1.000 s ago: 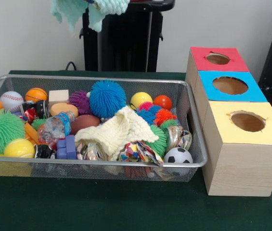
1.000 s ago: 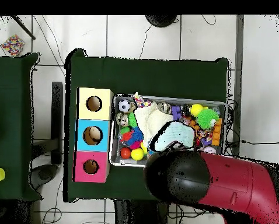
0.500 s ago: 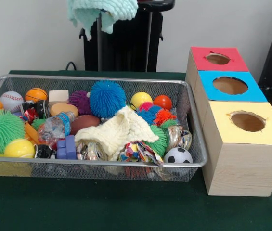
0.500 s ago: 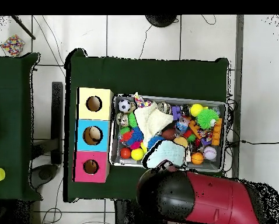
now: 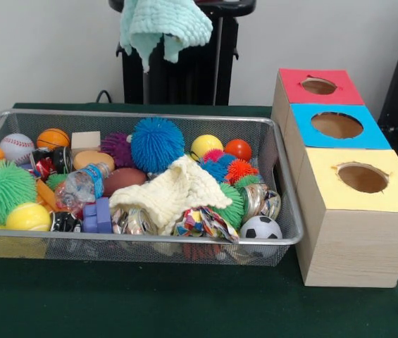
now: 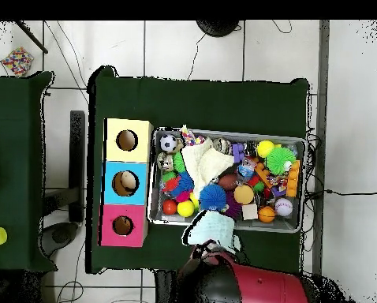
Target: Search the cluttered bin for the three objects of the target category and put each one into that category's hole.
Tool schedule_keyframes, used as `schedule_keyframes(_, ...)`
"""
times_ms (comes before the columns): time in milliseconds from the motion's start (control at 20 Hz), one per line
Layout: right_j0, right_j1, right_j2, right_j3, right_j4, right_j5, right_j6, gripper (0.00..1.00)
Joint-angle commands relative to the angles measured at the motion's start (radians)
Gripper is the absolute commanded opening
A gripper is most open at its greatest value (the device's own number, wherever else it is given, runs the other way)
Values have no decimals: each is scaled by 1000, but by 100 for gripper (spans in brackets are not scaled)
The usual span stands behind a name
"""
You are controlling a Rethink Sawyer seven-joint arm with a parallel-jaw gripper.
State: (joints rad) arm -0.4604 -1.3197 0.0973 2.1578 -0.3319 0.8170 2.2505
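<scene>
A mint-green knitted cloth (image 5: 163,24) hangs in the air at the top of the front view, above the far rim of the wire bin (image 5: 287,236). My gripper (image 5: 160,3) is shut on it. In the overhead view the mint cloth (image 6: 211,229) lies just outside the bin's rim (image 6: 154,181), over the green table, with the red arm (image 6: 255,288) below it. A cream cloth (image 5: 174,193) and a patterned cloth (image 5: 202,222) lie in the bin. To the right stand the red hole (image 5: 318,86), blue hole (image 5: 337,124) and yellow hole (image 5: 362,177).
The bin holds a blue spiky ball (image 5: 156,144), a green spiky ball (image 5: 1,190), a soccer ball (image 5: 260,227), a baseball (image 5: 17,146), a plastic bottle (image 5: 79,186) and several small balls. A second green table (image 6: 14,158) stands at the overhead view's left.
The mint cloth has moved right in the front view. Overhead, it and the arm have drawn back from over the bin to beyond its rim, uncovering the blue spiky ball.
</scene>
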Motion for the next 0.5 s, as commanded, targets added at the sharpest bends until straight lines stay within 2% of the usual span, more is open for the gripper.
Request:
schedule_keyframes(50,18,41,-11,159,-4,-98,-1,0)
schedule_keyframes(250,43,66,-17,186,-15,-139,45,0)
schedule_keyframes(500,87,141,-36,221,-32,-243,131,0)
